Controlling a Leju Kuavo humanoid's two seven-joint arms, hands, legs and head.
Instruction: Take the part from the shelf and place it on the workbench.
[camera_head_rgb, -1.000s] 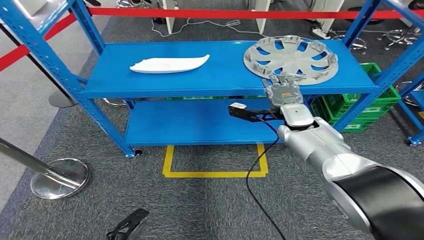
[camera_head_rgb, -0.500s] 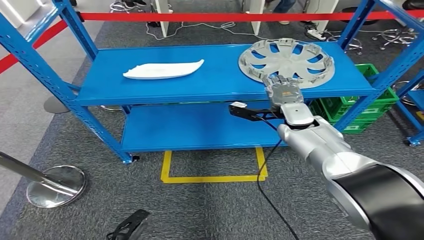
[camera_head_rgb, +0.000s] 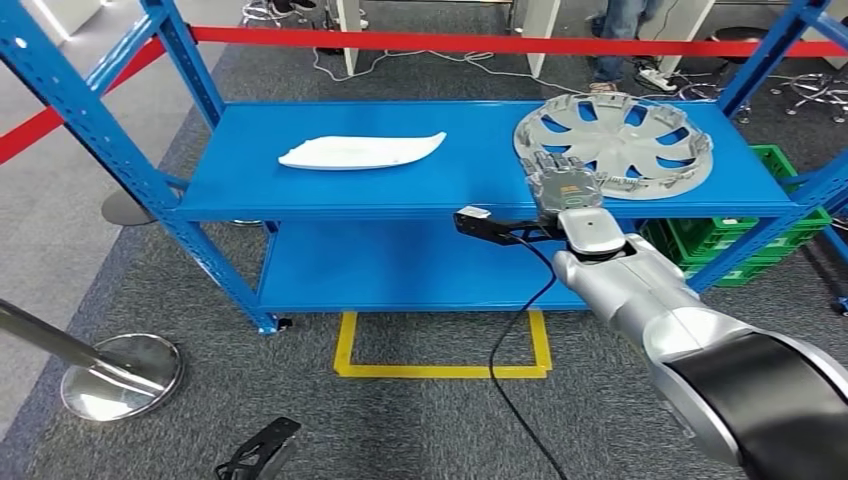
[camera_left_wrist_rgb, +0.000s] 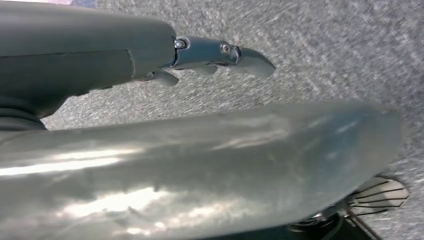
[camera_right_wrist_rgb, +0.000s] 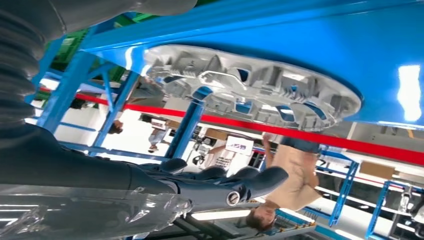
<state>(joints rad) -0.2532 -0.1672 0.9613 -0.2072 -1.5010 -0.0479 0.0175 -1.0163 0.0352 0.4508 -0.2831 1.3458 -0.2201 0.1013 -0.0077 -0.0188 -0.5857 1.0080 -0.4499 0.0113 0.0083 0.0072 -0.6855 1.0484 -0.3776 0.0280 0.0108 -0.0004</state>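
On the far left we've got a chrome stanchion base (camera_head_rgb: 120, 365) sitting on the grey carpet, and the left hand (camera_left_wrist_rgb: 220, 52) hanging over that same carpet with fingers (camera_left_wrist_rgb: 252, 56) loosely curled on nothing. The blue shelf rack (camera_head_rgb: 230, 195) is ahead of us; on the left part of its top shelf lies a white curved trim panel (camera_head_rgb: 362, 152). Further right is the silver hubcap (camera_head_rgb: 612, 143), lying flat on the right end of the same shelf. Our right hand (camera_head_rgb: 563, 183) is at the hubcap's near rim, fingers spread and grasping nothing; we can't tell if they touch it. A green crate (camera_head_rgb: 735, 245) sits behind the rack, far right.
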